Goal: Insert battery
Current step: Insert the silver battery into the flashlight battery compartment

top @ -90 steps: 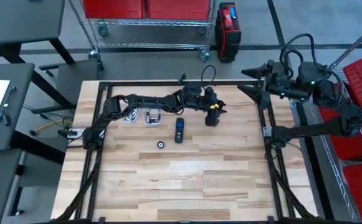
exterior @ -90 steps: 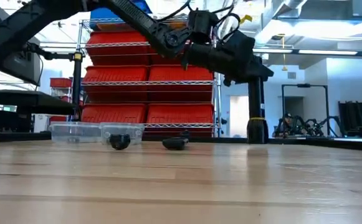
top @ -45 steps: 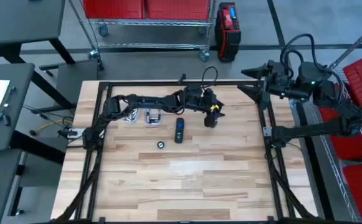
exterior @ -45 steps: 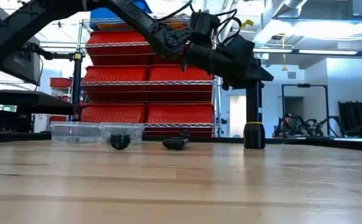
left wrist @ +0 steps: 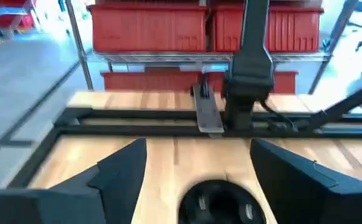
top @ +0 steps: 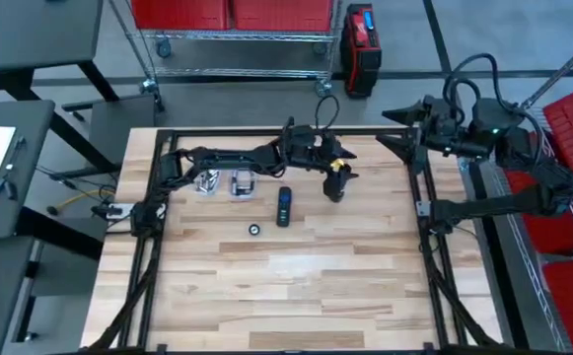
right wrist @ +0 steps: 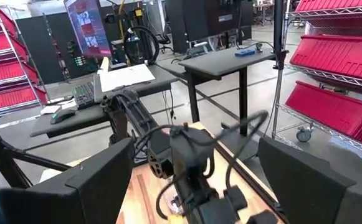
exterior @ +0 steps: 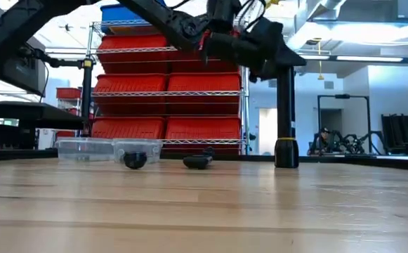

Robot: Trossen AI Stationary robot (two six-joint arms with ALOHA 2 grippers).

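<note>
Battery (exterior: 286, 109) upright, below left gripper (top: 336, 184) jaws

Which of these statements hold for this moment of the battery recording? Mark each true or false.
1. The tall black cylinder with a yellow band stands upright on the wooden table. True.
2. The right claw grips that cylinder. False: it waits open by the table's far right corner, holding nothing.
3. The left claw is open, its fingers spread to either side of the cylinder's top. True.
4. The small round black-and-white piece lies inside one of the two clear plastic containers. False: it lies on bare wood, beside the oblong black device and apart from it.
</note>
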